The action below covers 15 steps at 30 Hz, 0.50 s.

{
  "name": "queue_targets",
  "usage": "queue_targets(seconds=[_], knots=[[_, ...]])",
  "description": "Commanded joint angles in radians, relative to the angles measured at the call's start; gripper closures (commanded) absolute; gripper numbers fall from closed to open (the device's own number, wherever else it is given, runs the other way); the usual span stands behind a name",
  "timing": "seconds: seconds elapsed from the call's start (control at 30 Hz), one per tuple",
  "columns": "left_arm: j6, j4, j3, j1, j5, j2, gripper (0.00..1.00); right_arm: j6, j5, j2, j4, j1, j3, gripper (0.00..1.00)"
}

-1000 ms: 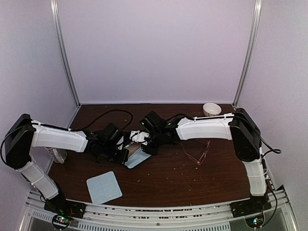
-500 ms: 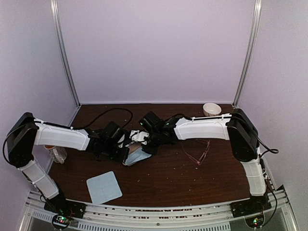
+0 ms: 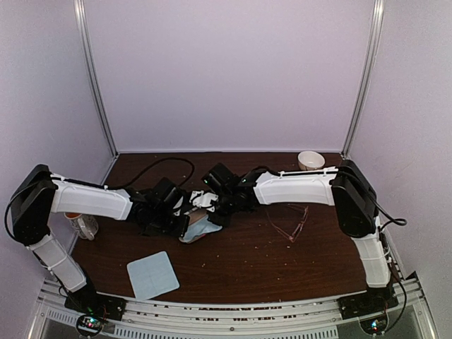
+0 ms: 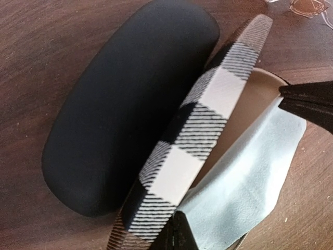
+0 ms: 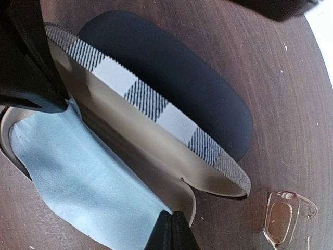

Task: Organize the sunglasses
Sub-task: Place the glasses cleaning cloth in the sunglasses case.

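We are working our left fingers [image 4: 177, 237] and right fingers [image 5: 169, 232], both clenched, at the open plaid case [image 4: 208, 120] holding a blue cloth [image 4: 250, 172]. The sunglasses [image 3: 289, 222] are lying uncased near the desk's [image 3: 247, 268] right edge. We are judging most of the work left.

The middle of the desk [image 3: 247, 272] is jammed. Both arms reach in from the sides and meet over the open plaid case [image 4: 208, 120]. The left tool [image 4: 177, 237] is pinched shut at its rim. The right tool [image 5: 171, 229] is pinched shut at the edge of the pale cloth [image 5: 78, 172] inside. The black case [image 4: 125, 104] lies right against the plaid lid, blocking that flank. One pair of sunglasses [image 3: 291, 224] lies just beside the right forearm. Open desk runs along the front, right of the blue square cloth [image 3: 152, 274]. The far strip holds only a cable [image 3: 166, 164] and a corner bowl [image 3: 311, 160].
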<state>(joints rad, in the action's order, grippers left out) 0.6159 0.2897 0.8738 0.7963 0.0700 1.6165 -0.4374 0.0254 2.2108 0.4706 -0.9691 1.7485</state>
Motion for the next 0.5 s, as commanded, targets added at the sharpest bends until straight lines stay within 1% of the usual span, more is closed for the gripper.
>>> queue_targets(seconds=[0.0,0.17,0.47], knots=[[-0.033,0.037,0.000,0.017,-0.035,0.002,1.00,0.013,-0.074,0.029,-0.016,0.001,0.048,0.98],[-0.022,0.033,-0.010,0.017,-0.043,-0.002,1.00,0.000,-0.087,0.040,-0.009,-0.009,0.058,0.98],[-0.013,0.031,-0.022,0.017,-0.049,-0.009,1.00,-0.057,-0.170,0.076,0.008,-0.043,0.074,1.00]])
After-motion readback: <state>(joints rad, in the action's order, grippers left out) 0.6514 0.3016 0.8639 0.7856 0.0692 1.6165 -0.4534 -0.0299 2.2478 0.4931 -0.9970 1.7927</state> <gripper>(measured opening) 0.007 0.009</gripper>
